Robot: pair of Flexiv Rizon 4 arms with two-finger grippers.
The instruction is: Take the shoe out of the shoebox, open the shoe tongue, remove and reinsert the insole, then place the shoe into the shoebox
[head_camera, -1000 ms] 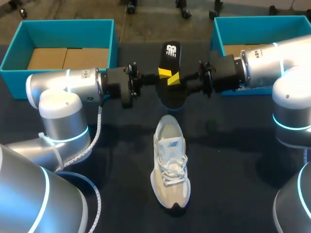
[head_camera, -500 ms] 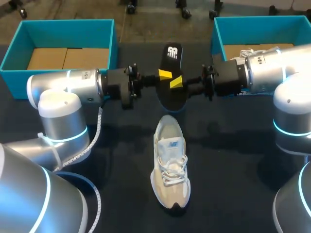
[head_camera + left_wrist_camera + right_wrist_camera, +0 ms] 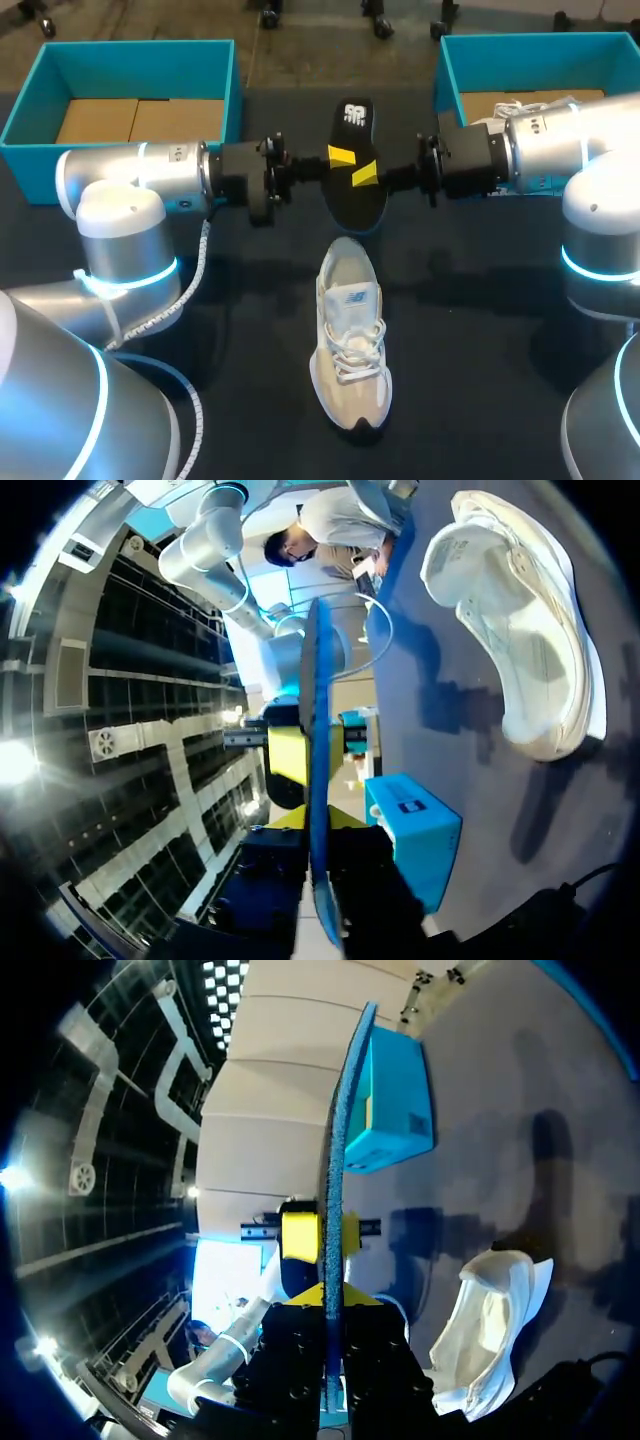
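Two grippers are on one insole (image 3: 352,195). Head view: the left gripper (image 3: 340,155) comes in from the left and the right gripper (image 3: 365,173) from the right. Their yellow tips sit on the middle of the dark insole. It hangs above the table (image 3: 480,350) with its printed heel toward the far edge. The shoe (image 3: 350,335) stands on its sole on the table, just nearer than the insole, laces up, toe toward the near edge, clear of both arms. The left shoebox (image 3: 140,46) and right shoebox (image 3: 540,40), both teal, stand at the far corners, well apart from the shoe.

The wrist views add what the head view hides, the grip seen edge-on.
- Left wrist view: the insole (image 3: 318,730) is a thin blue line running between the left gripper's (image 3: 312,820) fingers. A yellow pad presses on each face, so the gripper is clamped on the insole. The right gripper's (image 3: 288,755) yellow tip shows farther along the insole. The shoe (image 3: 520,630) lies off to the side on the table.
- Right wrist view: the same picture mirrored. The right gripper (image 3: 328,1298) is closed on the insole's (image 3: 337,1160) edge, the left gripper's (image 3: 300,1235) tip lies beyond it, and the shoe (image 3: 490,1340) lies beside it.

Against a second ago, the right gripper has closed on the insole. The insole has shifted slightly nearer, and the two yellow tips sit a touch farther apart. Since half a second ago, too, the right gripper has closed and the insole has come slightly nearer. The shoe has not moved.
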